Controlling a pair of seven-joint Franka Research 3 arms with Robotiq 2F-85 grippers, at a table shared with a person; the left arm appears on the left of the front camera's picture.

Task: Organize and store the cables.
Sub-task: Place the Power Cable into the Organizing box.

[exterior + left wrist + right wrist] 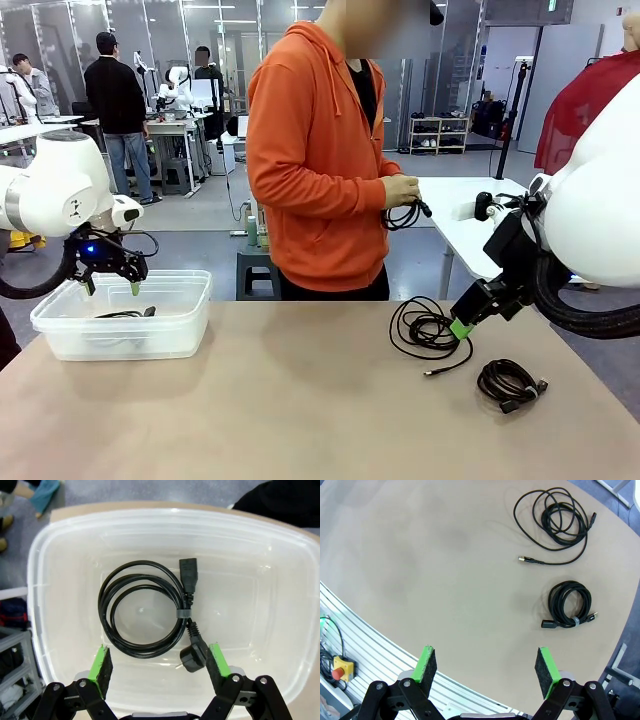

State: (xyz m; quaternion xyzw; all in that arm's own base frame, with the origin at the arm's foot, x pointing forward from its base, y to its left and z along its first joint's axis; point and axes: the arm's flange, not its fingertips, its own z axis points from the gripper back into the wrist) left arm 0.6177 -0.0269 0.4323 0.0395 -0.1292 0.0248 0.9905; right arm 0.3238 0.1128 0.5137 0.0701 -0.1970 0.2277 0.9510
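A coiled black power cable (pixel 145 611) with plugs lies flat in the clear plastic bin (pixel 280 580). My left gripper (pixel 160 667) hangs open just above it, nothing between its green pads; it also shows over the bin (pixel 60 335) as the left gripper (pixel 112 285). A loose cable (pixel 425 328) and a tied coil (pixel 510 383) lie on the table at the right. My right gripper (pixel 462 326) hovers open beside the loose cable (pixel 555 520), with the tied coil (pixel 570 605) ahead of the right gripper (pixel 486 672). A person in an orange hoodie holds another cable (pixel 405 214) in both hands.
The tan table (pixel 300 410) stretches wide between the bin and the cables. In the right wrist view, the table's edge meets an aluminium rail (pixel 365 630) with a red stop button (pixel 337 672) beside it. A white table (pixel 470 220) stands behind the person.
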